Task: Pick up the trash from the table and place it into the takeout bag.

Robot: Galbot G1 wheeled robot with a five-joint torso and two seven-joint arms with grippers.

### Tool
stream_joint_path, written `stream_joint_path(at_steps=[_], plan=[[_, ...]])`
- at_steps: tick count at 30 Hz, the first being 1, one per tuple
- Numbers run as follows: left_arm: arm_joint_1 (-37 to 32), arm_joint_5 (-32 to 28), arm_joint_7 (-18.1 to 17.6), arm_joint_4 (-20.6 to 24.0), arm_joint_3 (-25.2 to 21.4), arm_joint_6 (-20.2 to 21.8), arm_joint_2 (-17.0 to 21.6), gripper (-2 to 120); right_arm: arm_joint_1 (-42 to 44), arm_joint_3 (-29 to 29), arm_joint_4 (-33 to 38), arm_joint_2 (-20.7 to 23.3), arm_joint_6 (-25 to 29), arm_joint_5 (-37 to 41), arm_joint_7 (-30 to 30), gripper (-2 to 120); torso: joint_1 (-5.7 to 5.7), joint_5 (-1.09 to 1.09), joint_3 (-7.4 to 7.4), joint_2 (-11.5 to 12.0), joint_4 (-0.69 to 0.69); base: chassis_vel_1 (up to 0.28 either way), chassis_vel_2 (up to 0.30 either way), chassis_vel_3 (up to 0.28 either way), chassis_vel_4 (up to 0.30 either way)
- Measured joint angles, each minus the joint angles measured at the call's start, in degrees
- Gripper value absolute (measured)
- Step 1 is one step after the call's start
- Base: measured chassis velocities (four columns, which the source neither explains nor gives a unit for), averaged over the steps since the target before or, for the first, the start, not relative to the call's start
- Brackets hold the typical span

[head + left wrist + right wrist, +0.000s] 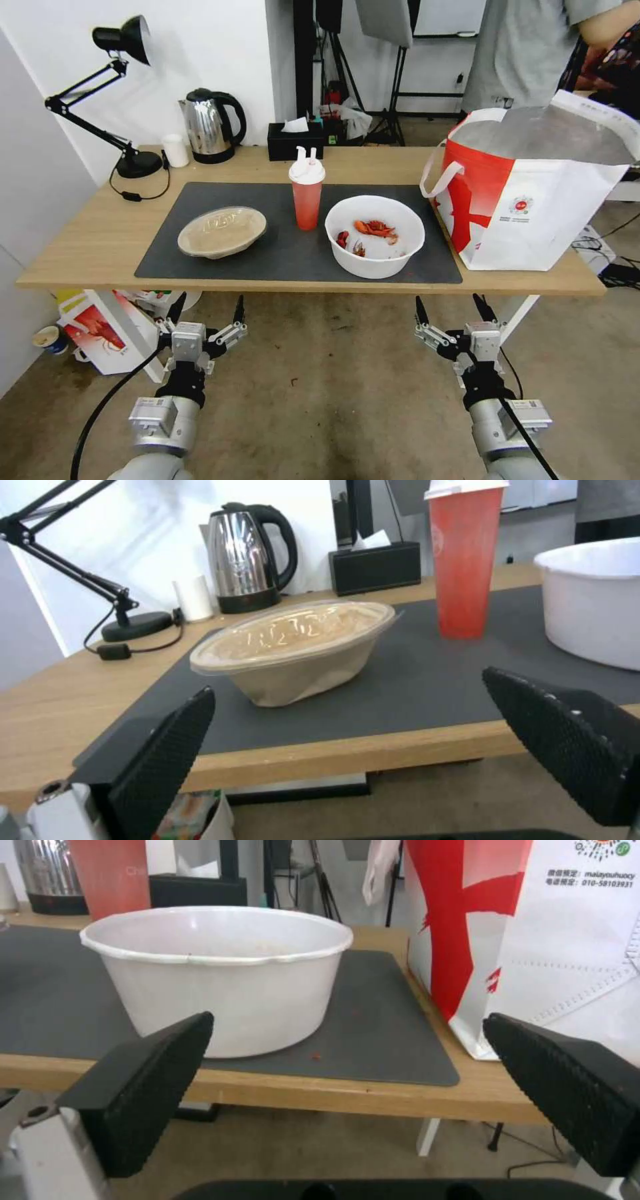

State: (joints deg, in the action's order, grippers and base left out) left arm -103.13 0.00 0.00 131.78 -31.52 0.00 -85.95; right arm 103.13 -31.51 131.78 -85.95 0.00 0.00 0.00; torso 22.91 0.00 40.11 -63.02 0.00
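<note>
On the dark grey mat (pixel 280 250) of the light-wood table (pixel 87 240) stand three pieces of trash. The tan oval lidded container (pixel 222 231) (pixel 293 647) lies at the left. The red cup (pixel 307 190) (pixel 463 560) with white lid and straws stands in the middle. The white bowl (pixel 375 235) (pixel 220 972) with red crayfish shells sits at the right. The red-and-white takeout bag (pixel 527 193) (pixel 533 940) stands open at the table's right end. My left gripper (pixel 207 308) (pixel 347 700) and right gripper (pixel 452 308) (pixel 347 1025) hang open below the table's front edge, both empty.
At the back of the table stand a black desk lamp (pixel 123 100), a steel kettle (pixel 210 125), a small white cup (pixel 176 150) and a black tissue box (pixel 295 140). A white box with crayfish print (pixel 107 330) sits on the floor under the left end.
</note>
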Motion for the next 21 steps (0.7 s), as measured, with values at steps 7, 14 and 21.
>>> stream_joint_path(at_steps=[7, 14, 21], plan=[[0.0, 0.0, 0.0, 0.0, 0.0, 0.0, 0.0, 100, 0.0, 0.0, 0.0, 0.0, 0.0, 0.0, 0.0, 100, 0.0, 0.0, 0.0, 0.0, 0.0, 0.0, 0.0, 0.0, 0.0], [0.0, 0.0, 0.0, 0.0, 0.0, 0.0, 0.0, 100, -0.4, 0.2, -0.1, 0.0, 0.5, 0.0, 0.0, 100, 0.0, 0.0, 0.0, 0.0, -0.01, 0.0, 0.0, 0.0, 0.0], [0.0, 0.0, 0.0, 0.0, 0.0, 0.0, 0.0, 100, -8.6, 4.9, -1.7, 1.2, 11.7, 0.1, 0.6, 100, 0.0, 0.0, 0.0, 0.0, 0.01, 0.0, 0.0, 0.0, 0.0]])
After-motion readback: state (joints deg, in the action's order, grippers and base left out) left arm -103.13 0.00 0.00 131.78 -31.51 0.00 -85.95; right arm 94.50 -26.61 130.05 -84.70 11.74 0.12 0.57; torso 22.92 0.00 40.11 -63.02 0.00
